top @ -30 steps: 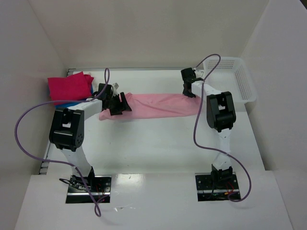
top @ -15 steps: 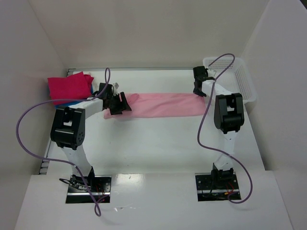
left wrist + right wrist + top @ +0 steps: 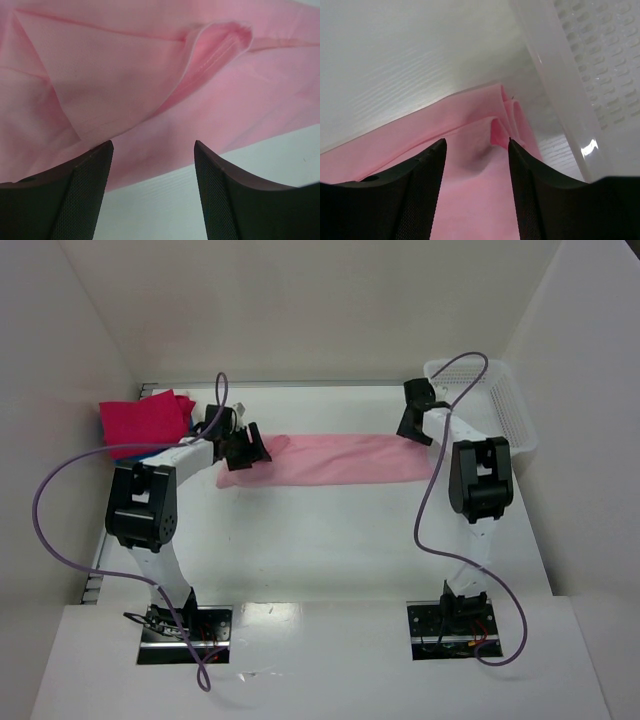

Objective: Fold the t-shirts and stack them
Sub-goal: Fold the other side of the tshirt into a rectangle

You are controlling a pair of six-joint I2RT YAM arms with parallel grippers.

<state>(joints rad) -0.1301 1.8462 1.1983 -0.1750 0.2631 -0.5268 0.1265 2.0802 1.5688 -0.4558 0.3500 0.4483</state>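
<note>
Mid-fold: pink shirt lay in a long band left of the basket. Left gripper and right gripper hung over its ends, jaws apart, empty; next, probably grip one end

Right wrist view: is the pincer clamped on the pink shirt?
No. The right pincer stands with its fingers apart over the light pink t-shirt, and none of the cloth is pinched between them.

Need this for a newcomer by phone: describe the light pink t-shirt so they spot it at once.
On the white table, look at the far half. The light pink t-shirt stretches as a long band, paler and flatter than the magenta t-shirt at left.
</note>
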